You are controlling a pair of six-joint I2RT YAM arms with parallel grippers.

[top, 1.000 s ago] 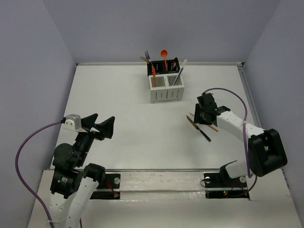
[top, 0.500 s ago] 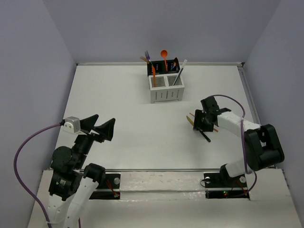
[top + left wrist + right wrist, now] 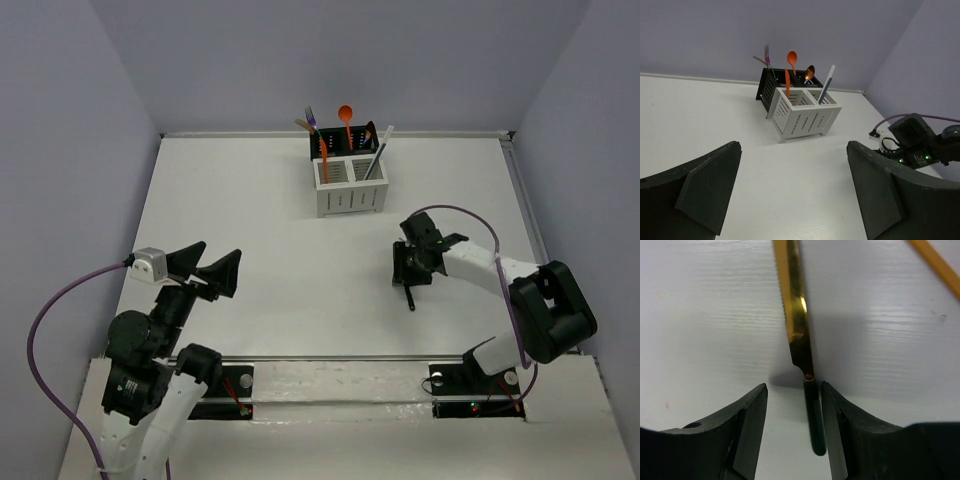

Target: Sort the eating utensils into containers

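The right gripper [image 3: 793, 388] is set low, half-spread, with nothing pinched; the black handle [image 3: 814, 415] of the gold-bladed knife [image 3: 799, 315] is straddled, the blade laid straight ahead on the table [image 3: 700, 315]; the left gripper [image 3: 220, 248] is parked wide, well apart; the containers [image 3: 350, 190] are seen beyond.

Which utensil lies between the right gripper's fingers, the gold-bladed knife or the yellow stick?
The gold-bladed knife: its black handle lies within the open right gripper, while the yellow stick lies apart at the side.
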